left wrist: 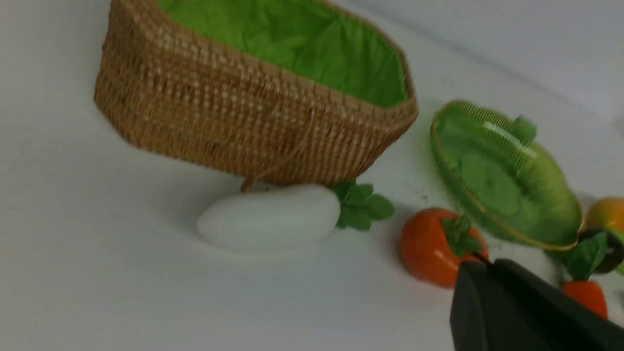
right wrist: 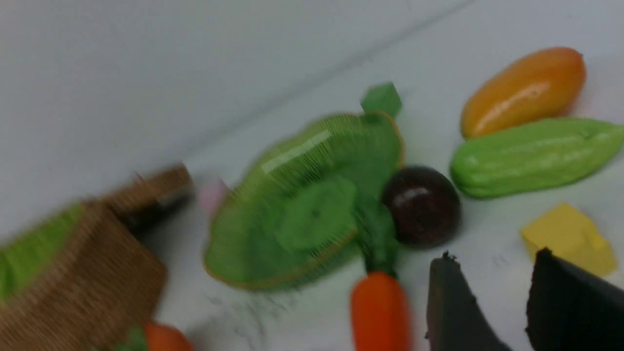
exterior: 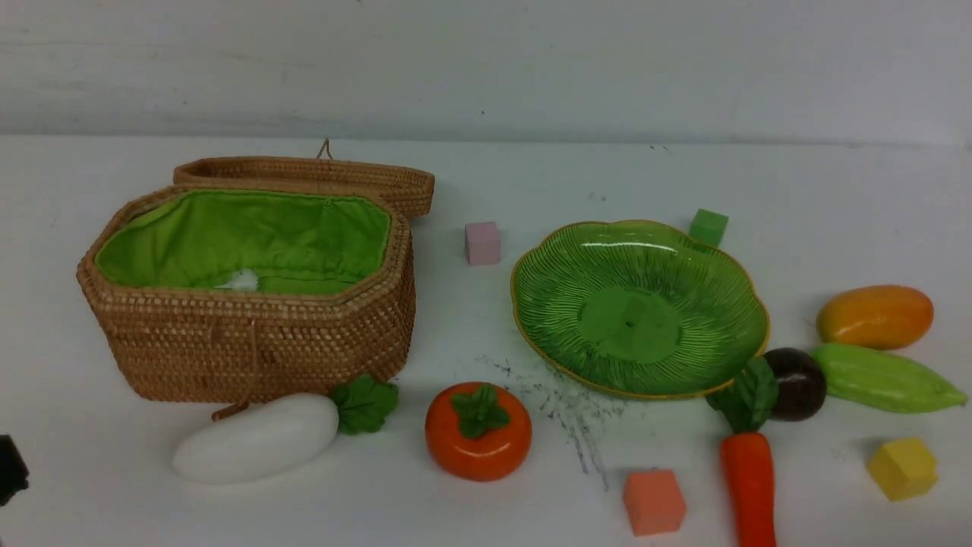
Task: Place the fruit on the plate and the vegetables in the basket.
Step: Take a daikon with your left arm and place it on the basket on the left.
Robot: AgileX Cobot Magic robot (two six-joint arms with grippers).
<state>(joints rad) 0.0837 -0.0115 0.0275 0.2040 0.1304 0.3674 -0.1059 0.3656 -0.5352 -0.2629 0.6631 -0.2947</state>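
The wicker basket (exterior: 250, 334) stands open at the left, green-lined. The white radish (exterior: 254, 439) lies in front of it. The orange persimmon (exterior: 478, 431) sits at front centre. The green plate (exterior: 638, 308) is bare. The purple ball (exterior: 797, 384), carrot (exterior: 748, 479), green gourd (exterior: 885, 377) and mango (exterior: 875, 316) lie at the right. My left gripper (left wrist: 480, 265) is shut and empty, high up, well short of the persimmon (left wrist: 429, 246). My right gripper (right wrist: 492, 258) is open and empty, held up short of the carrot (right wrist: 378, 309) and a yellow cube (right wrist: 568, 239).
Foam cubes lie about: pink (exterior: 483, 243) behind centre, green (exterior: 708, 226) behind the plate, salmon (exterior: 653, 501) at the front, yellow (exterior: 902, 468) at front right. The basket's lid (exterior: 319, 176) hangs open behind it. Dark scuff marks (exterior: 569, 410) lie before the plate.
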